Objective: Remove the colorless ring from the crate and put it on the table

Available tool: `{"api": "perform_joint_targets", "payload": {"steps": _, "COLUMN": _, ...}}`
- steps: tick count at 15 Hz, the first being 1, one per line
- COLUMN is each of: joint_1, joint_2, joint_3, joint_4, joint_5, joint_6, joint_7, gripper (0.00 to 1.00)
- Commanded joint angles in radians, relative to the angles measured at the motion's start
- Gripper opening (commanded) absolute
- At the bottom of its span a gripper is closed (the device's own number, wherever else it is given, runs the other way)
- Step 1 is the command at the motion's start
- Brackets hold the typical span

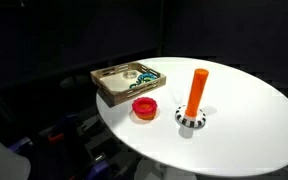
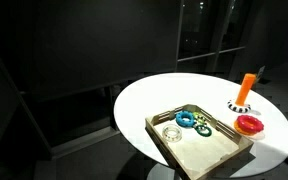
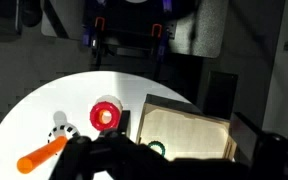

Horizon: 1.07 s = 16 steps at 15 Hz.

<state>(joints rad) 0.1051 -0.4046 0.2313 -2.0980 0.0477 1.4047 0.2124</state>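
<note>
The crate [image 2: 220,156] is a shallow tan wooden tray at the table's edge, and it shows in both exterior views [image 1: 112,88]. The colorless ring [image 2: 171,131] lies in it as a faint whitish circle, beside a teal ring [image 2: 186,118] and a green ring [image 2: 201,128]. In the wrist view the crate [image 3: 189,128] lies below me, with only a green ring [image 3: 156,148] peeking out. The colorless ring is hidden there. My gripper [image 3: 182,168] is a dark mass along the bottom edge, above the crate. Its jaws are spread wide apart. The gripper is out of both exterior views.
The round white table [image 1: 249,110] carries a red ring [image 1: 144,106] next to the crate and an upright orange peg [image 1: 196,90] on a checkered base [image 1: 190,121]. Dark floor and furniture surround the table [image 2: 144,100].
</note>
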Motion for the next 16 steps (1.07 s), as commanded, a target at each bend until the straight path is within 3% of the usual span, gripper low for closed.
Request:
{"api": "perform_joint_targets", "payload": {"steps": 1, "joint_1": 0.011, "joint_2": 0.002, "joint_3": -0.009, "joint_4": 0.003, "joint_5": -0.003, "joint_6": -0.002, "joint_7": 0.004, "gripper": 1.0}}
{"api": "perform_joint_targets", "payload": {"steps": 9, "joint_1": 0.008, "joint_2": 0.01, "joint_3": -0.006, "joint_4": 0.008, "joint_5": -0.012, "joint_6": 0.003, "joint_7": 0.01, "gripper": 1.0}}
{"api": "perform_joint_targets", "payload": {"steps": 16, "joint_1": -0.006, "joint_2": 0.142, "joint_3": 0.001, "joint_4": 0.108, "joint_5": -0.036, "joint_6": 0.088, "joint_7": 0.101, "gripper": 1.0}}
